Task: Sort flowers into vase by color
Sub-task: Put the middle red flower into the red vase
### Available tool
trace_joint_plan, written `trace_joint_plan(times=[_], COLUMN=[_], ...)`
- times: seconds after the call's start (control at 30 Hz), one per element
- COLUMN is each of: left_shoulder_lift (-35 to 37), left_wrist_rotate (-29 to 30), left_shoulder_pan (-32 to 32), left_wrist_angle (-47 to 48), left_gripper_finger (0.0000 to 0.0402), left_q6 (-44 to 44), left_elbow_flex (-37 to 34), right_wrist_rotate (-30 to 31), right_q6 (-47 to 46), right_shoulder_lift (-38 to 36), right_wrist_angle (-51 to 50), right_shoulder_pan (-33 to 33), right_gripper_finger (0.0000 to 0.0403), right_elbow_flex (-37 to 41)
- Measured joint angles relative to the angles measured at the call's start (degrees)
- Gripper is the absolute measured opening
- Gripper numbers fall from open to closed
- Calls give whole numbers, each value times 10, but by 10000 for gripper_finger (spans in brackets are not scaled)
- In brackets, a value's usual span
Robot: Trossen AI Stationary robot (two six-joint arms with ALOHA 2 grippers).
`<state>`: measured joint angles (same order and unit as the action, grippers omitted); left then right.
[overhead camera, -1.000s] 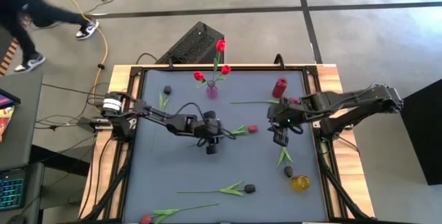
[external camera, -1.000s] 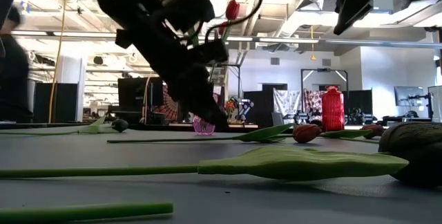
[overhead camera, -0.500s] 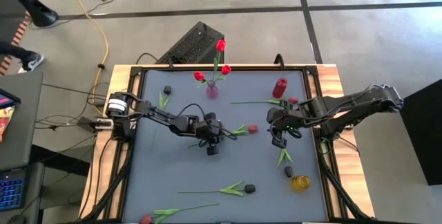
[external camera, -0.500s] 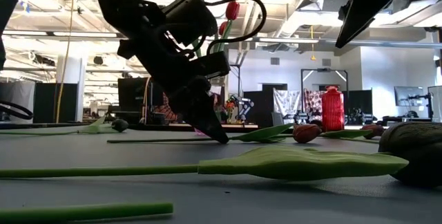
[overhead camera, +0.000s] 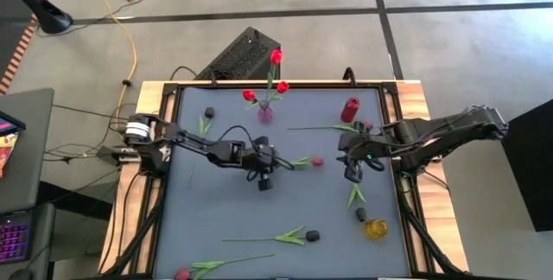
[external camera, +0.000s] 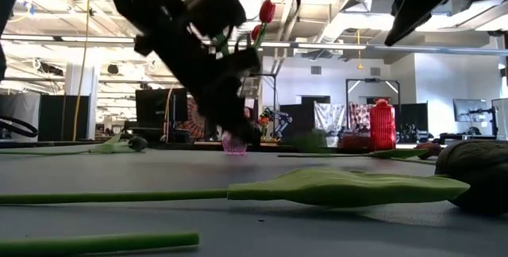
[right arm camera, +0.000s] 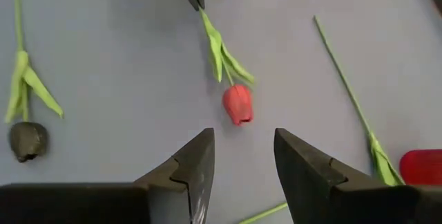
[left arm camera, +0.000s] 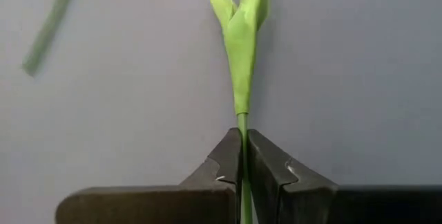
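With our left gripper clamped on a red tulip's stem and the right gripper spread nearby, a steady lift toward the pink vase looked wisest.

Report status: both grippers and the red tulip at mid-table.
Left gripper shut on red tulip's stem, mid-table. Right gripper open, facing the tulip's head, holding nothing. Pink vase at far edge holds three red tulips. Nothing between.

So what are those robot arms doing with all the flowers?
The left gripper is pinching the green stem of a red tulip near the middle of the table. The right gripper hangs open just beside that flower. Three red tulips already stand in the pink vase at the back. More flowers lie scattered around.
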<state>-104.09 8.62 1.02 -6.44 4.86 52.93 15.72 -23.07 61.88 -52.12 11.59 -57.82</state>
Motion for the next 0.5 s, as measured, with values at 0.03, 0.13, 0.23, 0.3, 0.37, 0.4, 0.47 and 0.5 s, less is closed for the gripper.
trace_joint_plan(times=[0.03,0.13,0.23,0.3,0.37,0.4,0.47,0.5], left_shoulder_lift=[13,55,105,142,179,195,226,239], left_wrist_rotate=[0,-1,-3,-9,-17,-24,-35,-42], left_shoulder_pan=[1,5,9,9,9,9,8,7], left_wrist_angle=[-2,-27,-67,-107,-157,-185,-239,-271], left_gripper_finger=[1,0,0,0,0,0,0,0], left_q6=[-4,-17,-21,-21,-22,-23,-23,-24], left_elbow_flex=[0,-17,-48,-75,-103,-117,-145,-156], right_wrist_rotate=[2,5,5,7,14,19,41,52], right_q6=[0,0,5,11,11,11,11,11], right_shoulder_lift=[-9,-34,-53,-64,-73,-76,-79,-80], right_wrist_angle=[2,13,26,29,35,34,35,35], right_shoulder_pan=[3,18,43,64,84,93,110,117], right_gripper_finger=[175,175,175,175,175,175,175,175], right_elbow_flex=[0,0,0,0,0,0,0,0])
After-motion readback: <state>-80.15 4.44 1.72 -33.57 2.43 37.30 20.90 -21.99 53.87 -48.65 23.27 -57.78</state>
